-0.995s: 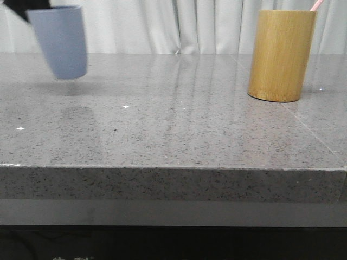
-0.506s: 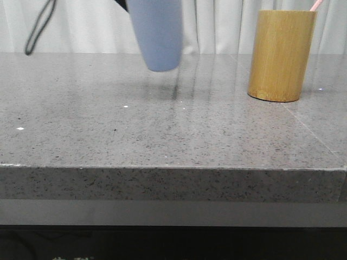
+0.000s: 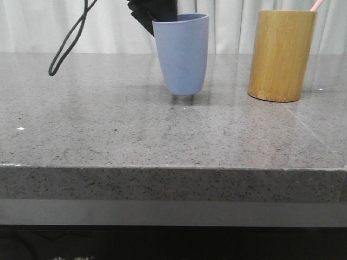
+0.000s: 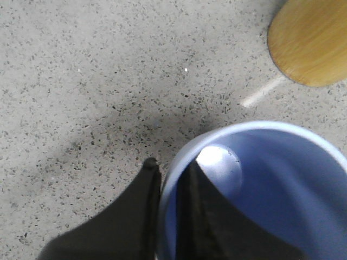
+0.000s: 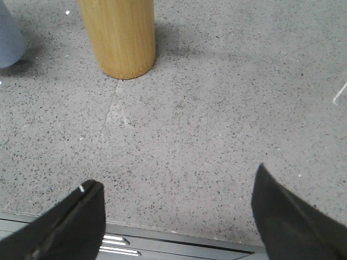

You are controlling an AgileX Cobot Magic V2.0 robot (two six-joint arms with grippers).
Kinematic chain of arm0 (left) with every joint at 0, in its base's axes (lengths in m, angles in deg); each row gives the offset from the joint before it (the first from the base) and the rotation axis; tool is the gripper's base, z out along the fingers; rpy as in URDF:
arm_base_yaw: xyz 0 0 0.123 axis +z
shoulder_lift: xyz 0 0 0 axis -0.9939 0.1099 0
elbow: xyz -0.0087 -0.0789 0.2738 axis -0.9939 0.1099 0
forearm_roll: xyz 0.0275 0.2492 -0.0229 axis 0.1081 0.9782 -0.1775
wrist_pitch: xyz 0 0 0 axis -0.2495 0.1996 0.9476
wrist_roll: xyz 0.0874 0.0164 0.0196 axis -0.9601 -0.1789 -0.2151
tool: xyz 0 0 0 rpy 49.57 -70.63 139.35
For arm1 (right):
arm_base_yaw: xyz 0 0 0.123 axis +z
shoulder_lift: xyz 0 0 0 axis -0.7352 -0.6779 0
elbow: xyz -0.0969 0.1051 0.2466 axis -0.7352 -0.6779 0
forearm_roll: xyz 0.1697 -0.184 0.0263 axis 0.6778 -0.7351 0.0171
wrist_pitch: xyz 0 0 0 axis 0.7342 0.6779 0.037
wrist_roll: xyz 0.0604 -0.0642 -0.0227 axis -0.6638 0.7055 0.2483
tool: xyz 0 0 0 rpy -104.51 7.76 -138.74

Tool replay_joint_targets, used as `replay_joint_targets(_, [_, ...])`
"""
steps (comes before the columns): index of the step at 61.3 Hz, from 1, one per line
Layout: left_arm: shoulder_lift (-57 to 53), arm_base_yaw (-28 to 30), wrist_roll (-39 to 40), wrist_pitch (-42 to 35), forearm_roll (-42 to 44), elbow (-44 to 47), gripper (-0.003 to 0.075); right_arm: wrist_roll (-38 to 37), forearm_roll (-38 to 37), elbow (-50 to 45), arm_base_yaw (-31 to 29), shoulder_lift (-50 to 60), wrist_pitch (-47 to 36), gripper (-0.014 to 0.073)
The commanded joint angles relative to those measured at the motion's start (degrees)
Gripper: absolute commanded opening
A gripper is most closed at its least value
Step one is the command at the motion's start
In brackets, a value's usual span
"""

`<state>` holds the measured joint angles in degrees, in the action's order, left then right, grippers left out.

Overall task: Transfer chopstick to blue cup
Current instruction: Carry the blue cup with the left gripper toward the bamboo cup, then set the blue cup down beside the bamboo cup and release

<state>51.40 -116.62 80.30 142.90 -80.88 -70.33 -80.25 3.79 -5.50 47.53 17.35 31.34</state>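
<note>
The blue cup (image 3: 181, 53) is held tilted just above the grey stone table, left of the tan bamboo cylinder (image 3: 281, 54). My left gripper (image 3: 154, 19) is shut on the cup's rim, one finger inside and one outside, as the left wrist view (image 4: 169, 176) shows on the cup (image 4: 271, 179). A pale-pink chopstick tip (image 3: 316, 5) sticks out of the bamboo cylinder. My right gripper (image 5: 176, 187) is open and empty above the table's front edge, apart from the bamboo cylinder (image 5: 119, 35) and the cup (image 5: 10, 35).
A black cable (image 3: 68, 40) loops down from the left arm at the back left. White curtains hang behind the table. The table's front edge and a metal rail (image 5: 162, 241) lie under my right gripper.
My left gripper has carried the blue cup from the far left to the right and is lowering it towards the table beside the bamboo cylinder.
</note>
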Motion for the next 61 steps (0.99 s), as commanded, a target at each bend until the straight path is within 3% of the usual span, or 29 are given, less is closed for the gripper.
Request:
replay_joint_targets(1, [-3.2, -0.4, 0.1, -2.0, -0.8, -2.0, -0.0018, 0.6, 0.4, 1.5, 0.0, -0.5, -3.1, 0.0570])
replay_joint_targets(27, [-1.1, -0.4, 0.1, -1.7, -0.8, -2.0, -0.0009, 0.6, 0.4, 1.5, 0.0, -0.5, -2.7, 0.0570])
replay_joint_targets(31, [-1.1, -0.4, 0.1, -1.9, -0.8, -2.0, 0.0045, 0.6, 0.4, 1.5, 0.0, -0.5, -2.5, 0.0570])
replay_joint_targets(41, [-1.1, -0.4, 0.1, -2.6, -0.8, -2.0, 0.0309, 0.6, 0.4, 1.5, 0.0, -0.5, -2.4, 0.0570])
replay_joint_targets(44, [-1.1, -0.4, 0.1, -2.7, -0.8, -2.0, 0.0353, 0.6, 0.4, 1.5, 0.0, -0.5, -2.5, 0.0570])
replay_joint_targets(61, [-1.6, -0.4, 0.1, 1.0, -0.8, -6.2, 0.0368, 0.6, 0.5, 1.5, 0.0, -0.5, -3.9, 0.0570])
